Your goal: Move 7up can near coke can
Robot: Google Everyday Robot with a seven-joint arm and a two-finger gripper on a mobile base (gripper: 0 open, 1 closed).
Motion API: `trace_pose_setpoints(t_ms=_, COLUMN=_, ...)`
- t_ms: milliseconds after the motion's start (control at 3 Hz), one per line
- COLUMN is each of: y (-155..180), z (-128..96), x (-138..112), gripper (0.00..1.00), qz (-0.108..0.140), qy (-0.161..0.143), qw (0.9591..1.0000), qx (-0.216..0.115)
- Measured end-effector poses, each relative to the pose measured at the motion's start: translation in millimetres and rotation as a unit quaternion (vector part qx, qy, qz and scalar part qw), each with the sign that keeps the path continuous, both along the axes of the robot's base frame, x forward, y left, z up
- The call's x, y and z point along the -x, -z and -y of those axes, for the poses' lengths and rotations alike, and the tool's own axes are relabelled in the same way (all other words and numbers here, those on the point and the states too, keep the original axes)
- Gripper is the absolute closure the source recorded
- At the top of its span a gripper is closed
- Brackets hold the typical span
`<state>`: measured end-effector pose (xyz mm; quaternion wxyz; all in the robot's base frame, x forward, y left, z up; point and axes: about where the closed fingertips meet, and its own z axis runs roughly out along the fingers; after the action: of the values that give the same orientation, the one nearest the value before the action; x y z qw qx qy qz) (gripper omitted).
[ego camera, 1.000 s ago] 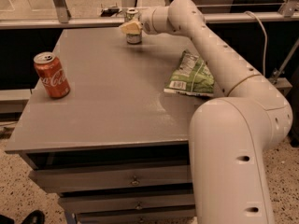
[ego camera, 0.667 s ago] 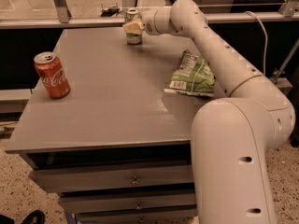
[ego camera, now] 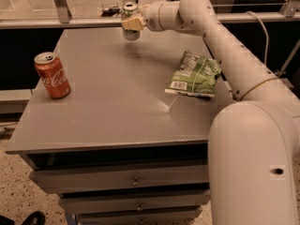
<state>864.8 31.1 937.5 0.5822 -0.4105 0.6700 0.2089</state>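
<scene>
At the far edge of the grey table (ego camera: 117, 111), the 7up can (ego camera: 130, 7) is held upright by the gripper (ego camera: 131, 22), whose fingers are closed around its body. The coke can (ego camera: 52, 75) is seen well apart near the left edge, with a green snack bag (ego camera: 194, 74) lying on the right.

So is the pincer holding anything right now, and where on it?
Yes, the pincer grips the 7up can around its middle, at the far edge of the table.
</scene>
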Motion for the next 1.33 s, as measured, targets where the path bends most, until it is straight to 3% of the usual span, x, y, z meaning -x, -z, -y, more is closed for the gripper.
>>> trace_pose_setpoints(t_ms=333, y=-28.1, z=-16.9, x=44.9, gripper=1.00, qz=0.018, qy=-0.059, qw=0.9981, qx=-0.009)
trace_pose_setpoints(t_ms=1333, y=-23.4, z=-51.1, x=68.8, gripper=1.00, qz=0.011, qy=-0.104, qw=0.9945, qx=-0.013)
